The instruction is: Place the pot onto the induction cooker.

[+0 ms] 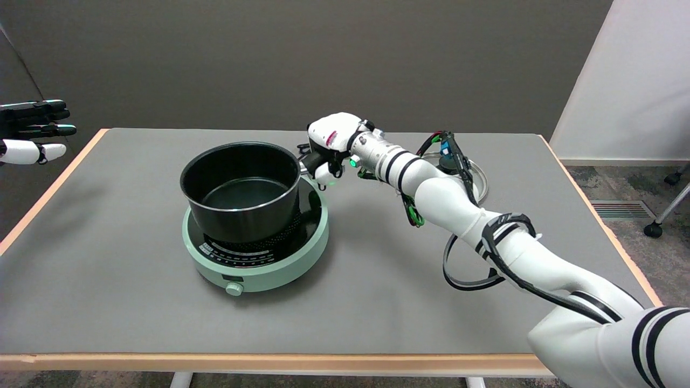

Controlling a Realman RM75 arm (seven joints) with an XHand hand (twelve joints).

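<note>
A black pot [241, 189] stands on the pale green induction cooker [256, 257], set toward its left rear so the black top shows at the front and right. The pot is empty and upright. Its short handle sticks out to the right, where my right hand [330, 146] grips it, fingers wrapped over it and hiding most of it. The arm reaches in from the lower right.
A glass pot lid [474, 175] lies on the grey table [108, 280] behind my right forearm, partly hidden. The idle left hand [33, 132] hangs in the air at the upper left. The cooker's knob [234, 289] faces the near edge.
</note>
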